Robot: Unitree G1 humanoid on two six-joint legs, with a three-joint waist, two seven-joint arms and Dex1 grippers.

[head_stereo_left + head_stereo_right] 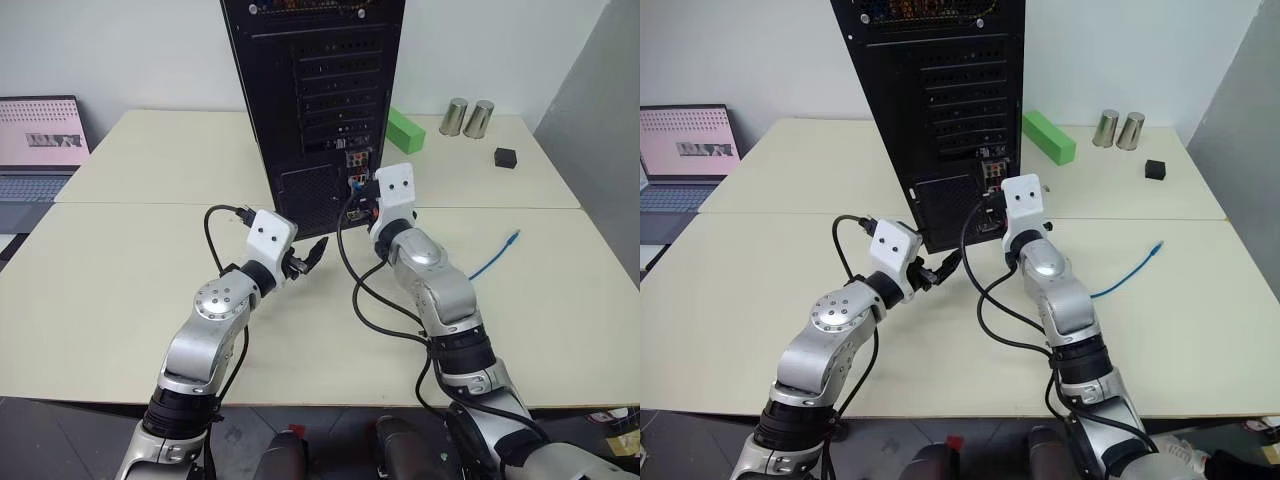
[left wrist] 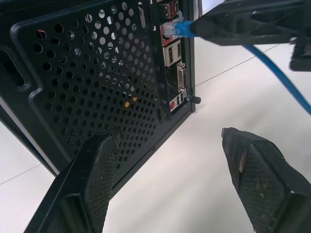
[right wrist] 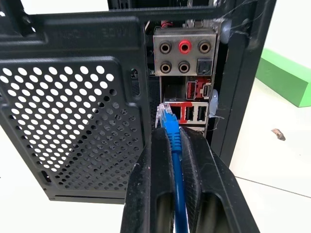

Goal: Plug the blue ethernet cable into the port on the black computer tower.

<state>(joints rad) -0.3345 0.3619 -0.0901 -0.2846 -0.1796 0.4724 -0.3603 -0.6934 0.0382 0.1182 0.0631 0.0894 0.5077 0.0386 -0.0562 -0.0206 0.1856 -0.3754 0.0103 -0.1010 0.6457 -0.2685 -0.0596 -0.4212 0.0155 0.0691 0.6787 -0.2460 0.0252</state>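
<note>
The black computer tower [image 1: 310, 100] stands upright on the table with its perforated rear panel facing me. My right gripper [image 3: 173, 133] is shut on the blue ethernet cable [image 3: 174, 150] just behind its clear plug [image 3: 164, 114]. The plug's tip sits against the strip of coloured connectors [image 3: 185, 77] low on the tower's rear. The port is hidden behind the plug. The rest of the cable [image 1: 490, 262] trails over the table to the right. My left gripper [image 1: 312, 255] hangs open and empty to the left of the plug, level with the tower's lower vent [image 2: 97, 73].
A green block [image 1: 405, 130], two metal cups [image 1: 467, 117] and a small black cube [image 1: 505, 157] lie behind and right of the tower. A laptop [image 1: 40, 150] sits at the far left. Black robot wires [image 1: 370, 300] loop between my arms.
</note>
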